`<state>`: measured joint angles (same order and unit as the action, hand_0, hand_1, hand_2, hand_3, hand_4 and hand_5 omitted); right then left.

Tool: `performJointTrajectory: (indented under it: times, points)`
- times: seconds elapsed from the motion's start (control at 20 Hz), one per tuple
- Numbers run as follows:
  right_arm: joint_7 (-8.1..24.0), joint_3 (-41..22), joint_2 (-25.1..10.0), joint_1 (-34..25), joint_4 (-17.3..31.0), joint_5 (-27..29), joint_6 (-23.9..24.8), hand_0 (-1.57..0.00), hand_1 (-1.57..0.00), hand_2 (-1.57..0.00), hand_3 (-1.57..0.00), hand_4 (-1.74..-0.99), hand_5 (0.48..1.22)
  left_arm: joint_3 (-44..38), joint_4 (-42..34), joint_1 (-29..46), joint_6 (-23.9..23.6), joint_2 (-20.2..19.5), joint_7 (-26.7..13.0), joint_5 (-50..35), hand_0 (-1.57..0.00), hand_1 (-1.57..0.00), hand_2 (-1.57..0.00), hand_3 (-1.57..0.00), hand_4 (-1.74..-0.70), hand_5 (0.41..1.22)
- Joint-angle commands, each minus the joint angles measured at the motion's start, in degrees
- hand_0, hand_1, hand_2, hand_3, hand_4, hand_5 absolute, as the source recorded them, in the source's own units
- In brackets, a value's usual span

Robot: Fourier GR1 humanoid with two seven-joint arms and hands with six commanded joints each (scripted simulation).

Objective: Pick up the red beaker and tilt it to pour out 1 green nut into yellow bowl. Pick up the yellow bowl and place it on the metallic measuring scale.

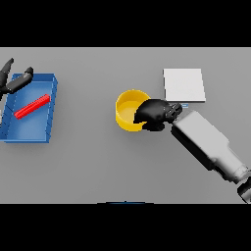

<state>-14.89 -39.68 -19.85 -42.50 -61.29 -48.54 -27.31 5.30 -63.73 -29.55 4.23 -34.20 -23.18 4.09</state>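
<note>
Head view: right hand [156,113] curled over the near rim of the yellow bowl [128,110], gripping it. Metallic measuring scale [184,85] just beyond and outboard of the knuckles. Best lifted level, carried clear, lowered centred. Left hand [14,81] idle, fingers loose, over a blue tray [49,112] with a red bar [32,106].

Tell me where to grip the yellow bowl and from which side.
Grip the yellow bowl by its rim wall on the side facing the scale, coming from the right. It stands upright and open, so a thumb can likely go inside. The right hand is already curled over that edge.
</note>
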Motion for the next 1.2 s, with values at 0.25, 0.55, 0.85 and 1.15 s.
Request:
performJointTrajectory:
  times: [0.25, 0.55, 0.85, 1.15]
  points:
    - [1.6, 2.1, -3.1, 0.1, -6.3, 2.3, -3.1, -1.55, -1.54, -1.46, -1.16, -1.732, 1.215, 0.3, -0.1, -0.6, -0.2, -0.4, -0.3, 0.7, 0.0, 0.0, 0.0, 0.0, -0.77, 0.707]
    - [6.9, 4.3, -5.3, 0.3, -12.4, 3.2, -6.3, -1.56, -1.56, -1.47, -1.19, -1.739, 1.219, -0.7, -1.0, -0.1, 0.3, -0.7, -0.7, -0.8, 0.0, 0.0, 0.0, 0.0, -0.79, 0.702]
    - [10.6, 8.0, -7.0, -0.8, -12.1, 3.5, -5.3, -1.54, -1.57, -1.49, -1.18, -1.74, 1.22, -1.1, -1.6, 0.3, 0.0, -0.2, -1.6, -1.7, 0.0, 0.0, 0.0, 0.0, -0.82, 0.717]
    - [8.3, 12.0, -9.9, -4.6, -3.2, 2.5, 1.2, -1.56, -1.57, -1.54, -1.15, -1.741, 1.221, -1.4, -3.9, 1.4, -0.2, -0.5, -3.4, -2.5, 0.0, 0.0, 0.0, 0.0, -0.84, 0.739]
